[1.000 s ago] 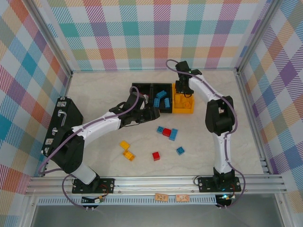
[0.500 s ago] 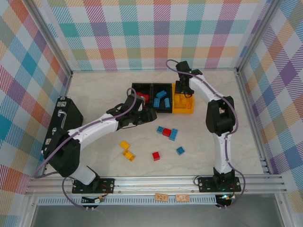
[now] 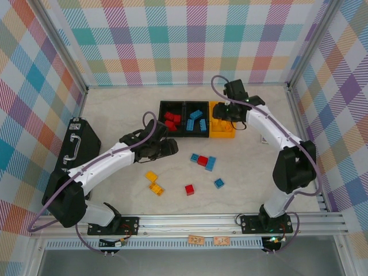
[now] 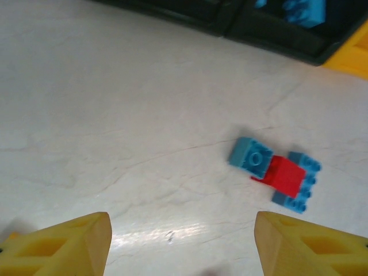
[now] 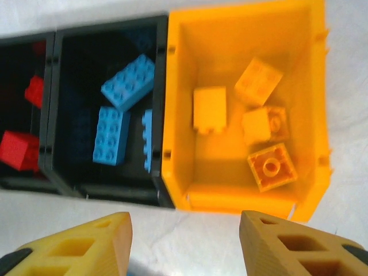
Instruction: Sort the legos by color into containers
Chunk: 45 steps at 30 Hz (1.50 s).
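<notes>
Nearest me on the pale marbled bench [image 3: 253,172] are loose studded plastic legos: two yellow-orange bricks [image 3: 153,183], a red square brick [image 3: 189,189], a blue brick [image 3: 219,183], then a blue-red-blue cluster [image 4: 276,169]. My left gripper [image 4: 183,253] hangs over bare bench, yellow fingers spread, holding nothing. Farther off is the row of joined glossy plastic bins [image 5: 109,29]: reds in one black bin, blues in the other, yellows in the yellow-orange bin [image 5: 184,75]. The right gripper [image 5: 185,253] hovers there, fingers apart and empty. Pastel plaid walls [image 3: 172,40] stand behind.
</notes>
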Available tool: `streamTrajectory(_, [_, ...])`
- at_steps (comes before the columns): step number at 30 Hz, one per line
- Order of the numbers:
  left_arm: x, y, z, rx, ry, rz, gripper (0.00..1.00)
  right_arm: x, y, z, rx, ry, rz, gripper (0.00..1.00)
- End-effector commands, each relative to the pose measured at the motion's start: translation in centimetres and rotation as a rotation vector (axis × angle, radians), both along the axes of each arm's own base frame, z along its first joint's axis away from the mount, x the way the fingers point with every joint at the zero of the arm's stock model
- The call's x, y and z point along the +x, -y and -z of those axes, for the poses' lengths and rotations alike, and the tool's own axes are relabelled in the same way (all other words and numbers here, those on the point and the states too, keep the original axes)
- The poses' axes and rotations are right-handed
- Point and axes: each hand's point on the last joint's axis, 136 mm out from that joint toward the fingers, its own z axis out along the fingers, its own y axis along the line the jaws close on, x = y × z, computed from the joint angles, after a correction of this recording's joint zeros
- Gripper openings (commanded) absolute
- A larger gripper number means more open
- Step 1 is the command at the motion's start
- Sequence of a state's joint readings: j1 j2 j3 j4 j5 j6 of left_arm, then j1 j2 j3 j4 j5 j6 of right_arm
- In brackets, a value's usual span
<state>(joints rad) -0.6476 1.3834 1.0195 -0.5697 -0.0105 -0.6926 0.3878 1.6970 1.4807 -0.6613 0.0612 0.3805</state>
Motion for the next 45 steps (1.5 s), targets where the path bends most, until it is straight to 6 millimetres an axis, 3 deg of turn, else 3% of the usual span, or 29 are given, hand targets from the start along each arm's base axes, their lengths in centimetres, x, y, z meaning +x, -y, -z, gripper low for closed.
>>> streamTrajectory(1, [-1.8,-2.6,0.3,0.089,-0.058,-0.066,0.68,-2.0,-1.8,-0.9,0.083,0.008,-0.058,0.54])
streamTrajectory(9, [-3.8,-6.2,2.4,0.177,-0.144,-0.205,0.74,-8.5,-5.3,-0.8,0.214,-0.040,-0.238,0.56])
streamTrajectory(16, [-5.5,-7.2,5.2,0.197,-0.260,-0.284,0.77,-12.9,-6.7,0.9,0.235,-0.090,-0.310,0.57])
streamTrajectory(25, [-7.7,-7.0,9.5,0.184,-0.409,-0.353,0.77,-13.7,-6.5,1.8,0.256,-0.106,-0.296,0.57])
streamTrajectory(34, [-7.2,-7.2,11.3,0.209,-0.418,-0.378,0.72,-13.7,-6.9,1.9,0.273,-0.108,-0.301,0.57])
streamTrajectory(45, [-5.8,-7.6,11.2,0.234,-0.381,-0.375,0.35,-13.9,-6.9,2.2,0.289,-0.119,-0.291,0.57])
